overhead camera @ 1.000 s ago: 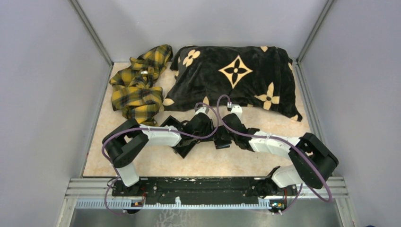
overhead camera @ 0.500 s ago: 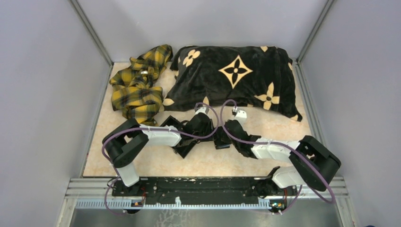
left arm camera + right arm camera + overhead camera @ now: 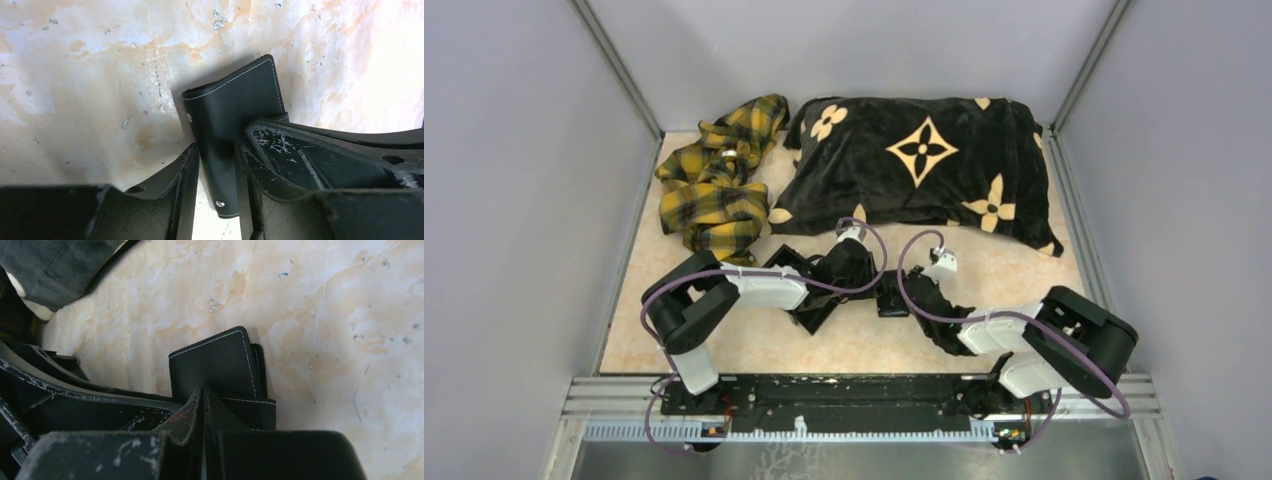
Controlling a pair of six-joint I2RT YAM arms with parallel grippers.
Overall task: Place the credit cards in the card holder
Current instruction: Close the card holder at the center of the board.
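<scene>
At the card holder, the left end effector stands partly open, with one finger at the left edge of the black case and the other over the middle of its face. In the left wrist view the holder's long axis runs from between the fingers straight away from the camera, leaning a little to the left. Its white-stitched far corner points outward over the pale marbled surface, and two small metal studs sit along its left edge. The right end effector has its fingers pressed fully together, with only a hairline between them. Its tips sit right over the near edge of the same stitched black case. It may be nipping a thin flap there, but the view from that wrist is too dark to say. From that side the case shows a broad upper panel with a second layer peeking out along its right edge, and its long side again runs away from the camera. From above, both arms reach inward and meet near the middle of the surface. They stand just in front of a black pillow with cream flower motifs, and a yellow plaid cloth lies bunched at the far left.
</scene>
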